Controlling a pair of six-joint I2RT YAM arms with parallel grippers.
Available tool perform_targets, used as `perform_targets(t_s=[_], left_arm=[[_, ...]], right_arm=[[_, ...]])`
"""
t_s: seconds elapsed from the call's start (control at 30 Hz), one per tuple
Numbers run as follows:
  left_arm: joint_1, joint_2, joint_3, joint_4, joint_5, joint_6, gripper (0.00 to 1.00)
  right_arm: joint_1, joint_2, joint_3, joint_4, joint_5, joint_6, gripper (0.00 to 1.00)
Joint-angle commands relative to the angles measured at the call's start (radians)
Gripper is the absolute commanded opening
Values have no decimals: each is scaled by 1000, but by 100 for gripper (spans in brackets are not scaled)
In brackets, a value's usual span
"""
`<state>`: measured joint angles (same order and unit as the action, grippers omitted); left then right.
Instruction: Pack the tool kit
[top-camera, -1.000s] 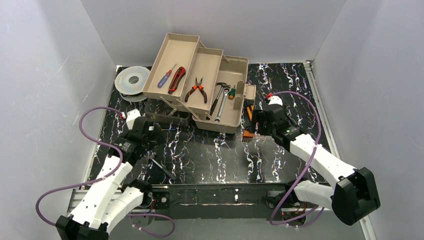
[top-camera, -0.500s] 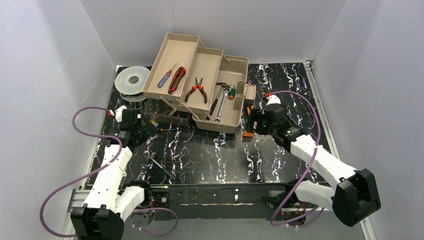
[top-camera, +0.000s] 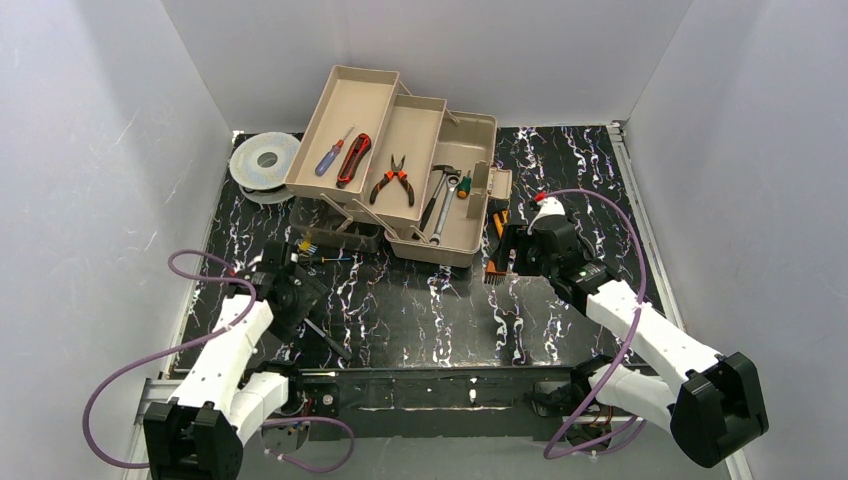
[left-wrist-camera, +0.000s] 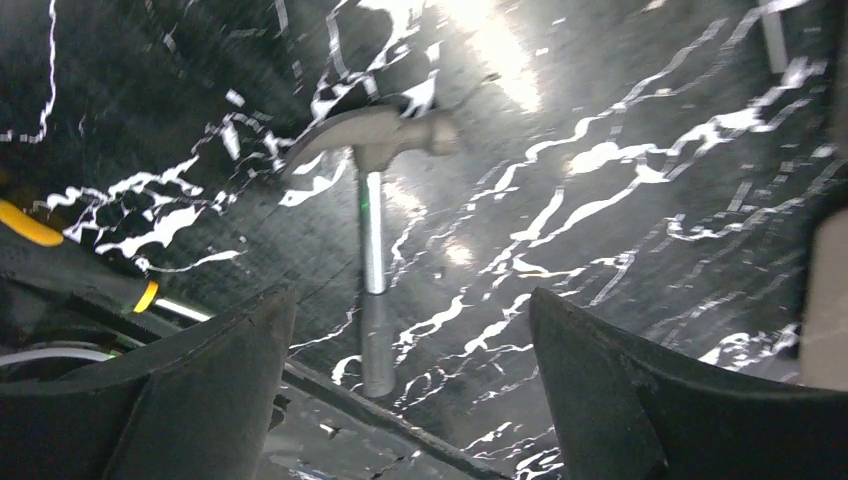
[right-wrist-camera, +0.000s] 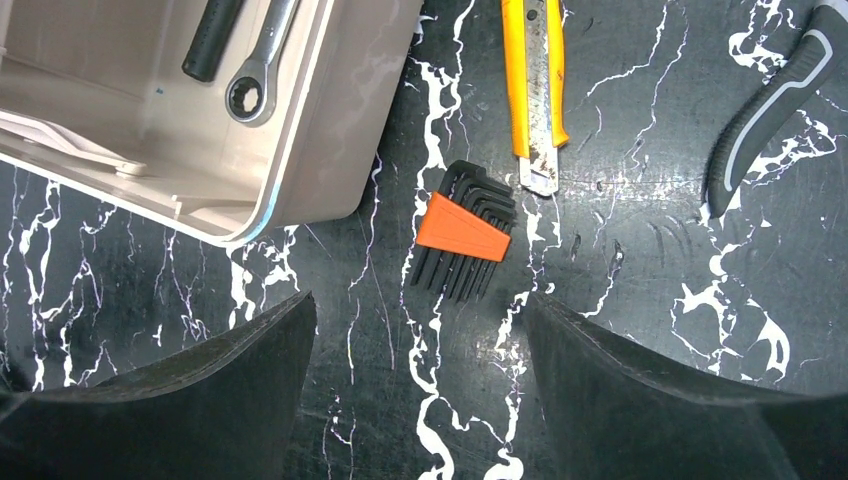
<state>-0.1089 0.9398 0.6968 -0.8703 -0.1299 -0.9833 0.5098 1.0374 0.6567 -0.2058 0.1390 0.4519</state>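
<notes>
Several tools sit in the open toolbox at the bench's back — hammer, hex keys, yellow knife not yet packed. Left gripper hovers over hammer, right gripper over hex keys — both jaws wide, empty.

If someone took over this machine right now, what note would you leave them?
Left gripper: open, hovering over the hammer on the table.
Right gripper: open, above the hex key set beside the toolbox.
Done: screwdrivers, pliers and wrench lie in the open toolbox.
Left: hammer, hex key set, yellow utility knife, then probably closing up.
</notes>
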Motion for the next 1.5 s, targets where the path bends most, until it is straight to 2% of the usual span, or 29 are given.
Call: perform_targets(t_s=[0.0, 0.13, 0.33, 0.47, 0.53, 0.7, 0.77, 0.87, 0.97, 1.1, 1.23, 1.37, 1.47], left_arm=[[-28, -35, -94, -52, -24, -168, 84], [-62, 2, -160, 15, -45, -204, 81], [-107, 138, -145, 45, -71, -242, 74], [-117, 162, -158, 98, -77, -238, 67], [-125, 159, -178, 134, -85, -241, 57], [-130, 172, -229, 206, -76, -276, 13], [-130, 184, -213, 209, -72, -236, 1], [-129, 131, -141, 116, -140, -187, 0], [-130, -16, -57, 0, -254, -133, 0], [-133, -170, 73, 13, -317, 62, 0], [-137, -175, 220, 154, -196, 293, 0], [-137, -26, 405, 277, -16, 457, 0], [-139, 82, 497, 416, 89, 502, 0]], right_arm=[[-5, -30, -3, 33, 10, 18, 84], [-5, -33, -2, 29, 7, 16, 84], [-5, -49, -3, 18, 28, 8, 84], [-5, -58, -4, 14, 52, 6, 84], [-5, -76, -9, 12, 81, 11, 84], [-4, -124, -33, 33, 107, 12, 84], [-4, -128, -35, 32, 114, 11, 84], [-5, -126, -34, 28, 113, 8, 84], [-5, -130, -36, 29, 111, 8, 84], [-5, -132, -40, 37, 102, 9, 84], [-5, -125, -38, 39, 93, 9, 84], [-4, -119, -39, 45, 75, 8, 83], [-5, -127, -33, 38, 61, -5, 82]])
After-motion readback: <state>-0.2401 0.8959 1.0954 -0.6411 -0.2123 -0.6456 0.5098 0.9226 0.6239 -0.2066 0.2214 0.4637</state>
